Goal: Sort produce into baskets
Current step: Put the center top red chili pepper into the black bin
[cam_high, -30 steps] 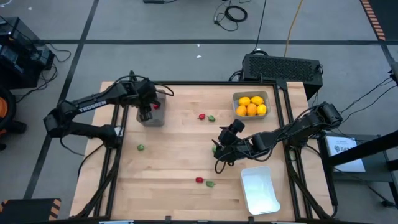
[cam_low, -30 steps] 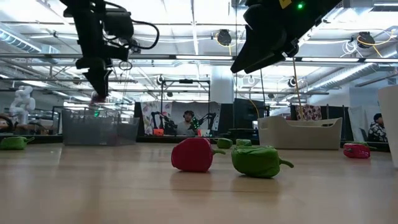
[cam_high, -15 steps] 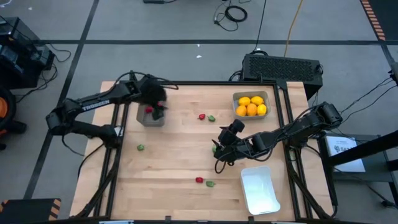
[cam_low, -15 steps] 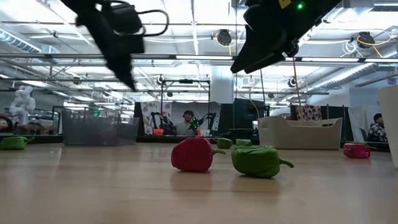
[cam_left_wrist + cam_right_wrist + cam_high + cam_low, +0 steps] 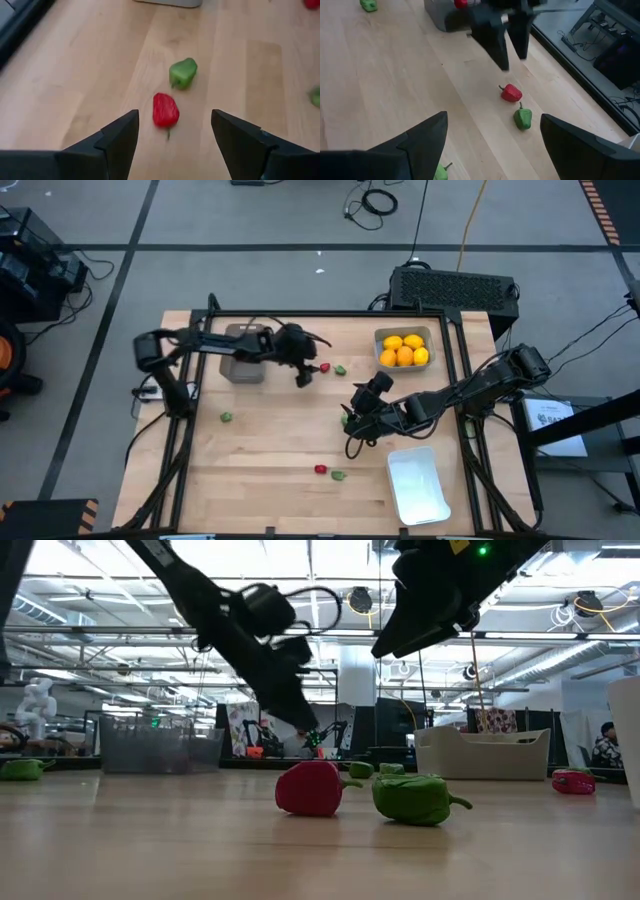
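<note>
Just beyond left tool [image 5: 172, 137], red piece [image 5: 165, 110].

Red pepper [image 5: 311, 789] near green pepper [image 5: 414, 799] on table [image 5: 200, 840]; left claw [image 5: 300, 723] raised behind.

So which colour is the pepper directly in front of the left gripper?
Red pepper; clearest in the left wrist view.

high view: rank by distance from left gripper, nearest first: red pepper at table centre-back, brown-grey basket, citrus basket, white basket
1. red pepper: just right of the open left gripper.
2. brown-grey basket: to its left, under the arm.
3. citrus basket: farther right, at the back edge.
4. white basket: front right, farthest.
</note>
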### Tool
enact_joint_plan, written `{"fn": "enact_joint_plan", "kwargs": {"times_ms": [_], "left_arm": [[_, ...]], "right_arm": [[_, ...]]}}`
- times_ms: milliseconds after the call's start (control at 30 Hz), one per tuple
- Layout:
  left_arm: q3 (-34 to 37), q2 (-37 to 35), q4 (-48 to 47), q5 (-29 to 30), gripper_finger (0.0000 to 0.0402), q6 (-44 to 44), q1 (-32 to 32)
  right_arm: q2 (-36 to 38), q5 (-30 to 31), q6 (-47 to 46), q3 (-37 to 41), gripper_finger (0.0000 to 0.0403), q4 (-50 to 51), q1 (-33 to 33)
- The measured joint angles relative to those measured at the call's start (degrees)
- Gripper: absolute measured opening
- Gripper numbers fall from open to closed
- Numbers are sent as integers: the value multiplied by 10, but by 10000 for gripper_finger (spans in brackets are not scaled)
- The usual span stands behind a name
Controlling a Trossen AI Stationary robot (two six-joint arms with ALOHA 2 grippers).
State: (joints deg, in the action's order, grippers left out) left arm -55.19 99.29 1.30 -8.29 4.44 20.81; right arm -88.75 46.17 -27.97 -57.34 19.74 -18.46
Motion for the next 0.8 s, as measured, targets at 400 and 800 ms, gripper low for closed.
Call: {"fn": "enact_joint_plan", "kwargs": {"times_ms": [400, 800], "left_arm": [[-4, 110, 107, 39, 256, -41, -3], [-5, 156, 156, 42, 256, -41, -2]], "right_arm": [[0, 0, 2, 0, 309, 4, 0], [0, 0, 2, 0, 309, 5, 0]]}}
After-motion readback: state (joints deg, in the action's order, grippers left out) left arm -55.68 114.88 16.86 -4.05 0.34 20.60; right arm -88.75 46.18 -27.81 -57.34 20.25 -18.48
